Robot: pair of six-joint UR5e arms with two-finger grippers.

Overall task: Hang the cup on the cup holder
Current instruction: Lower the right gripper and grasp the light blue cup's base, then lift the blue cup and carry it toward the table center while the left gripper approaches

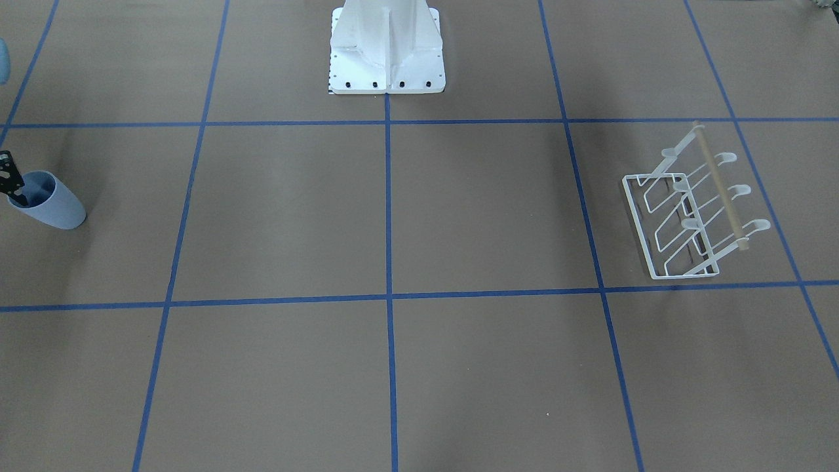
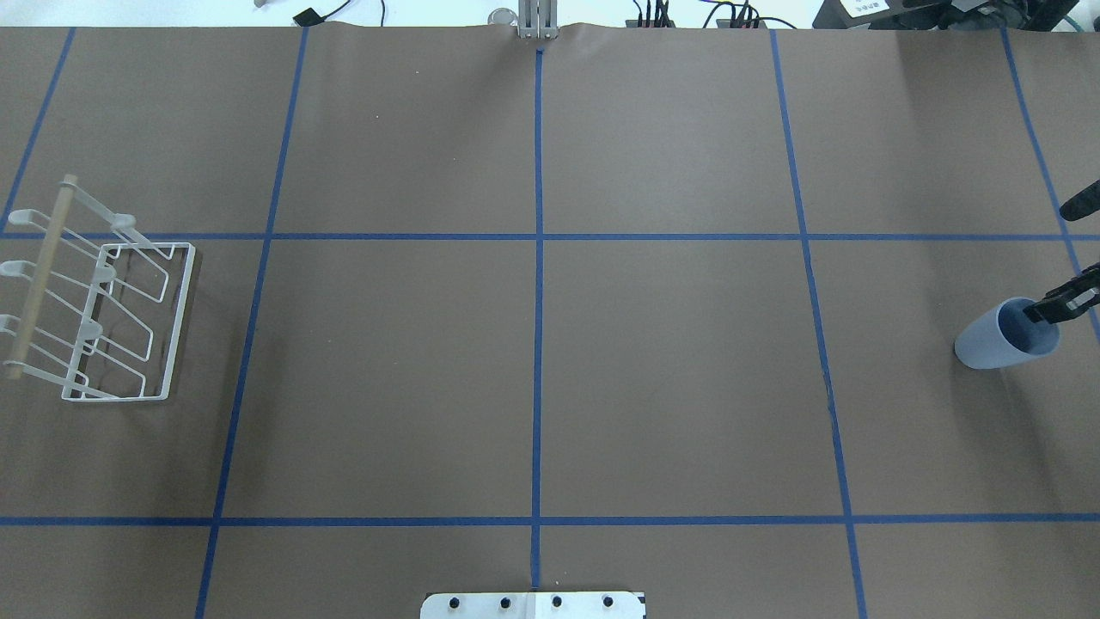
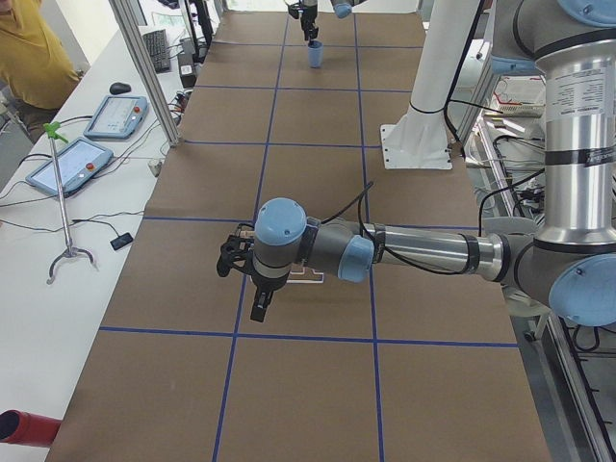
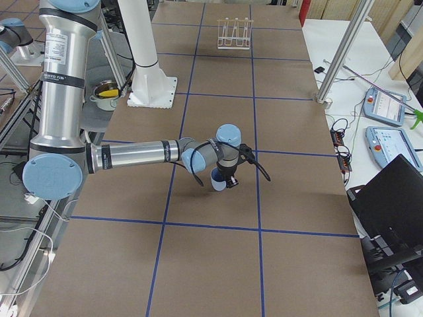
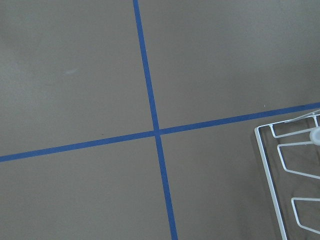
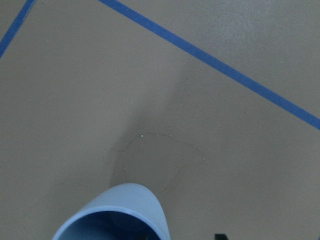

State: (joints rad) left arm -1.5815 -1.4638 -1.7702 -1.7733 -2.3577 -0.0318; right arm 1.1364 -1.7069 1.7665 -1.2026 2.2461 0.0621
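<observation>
The light blue cup stands at the table's right edge; it also shows in the front view, the exterior right view and the right wrist view. My right gripper is open, one finger dipping into the cup's mouth and the other well outside it. The white wire cup holder with its wooden rod stands at the far left, empty. My left gripper hovers near the holder; it is open.
The white robot base stands at the middle of the near edge. Blue tape lines grid the brown table. An operator and control tablets are beside the table.
</observation>
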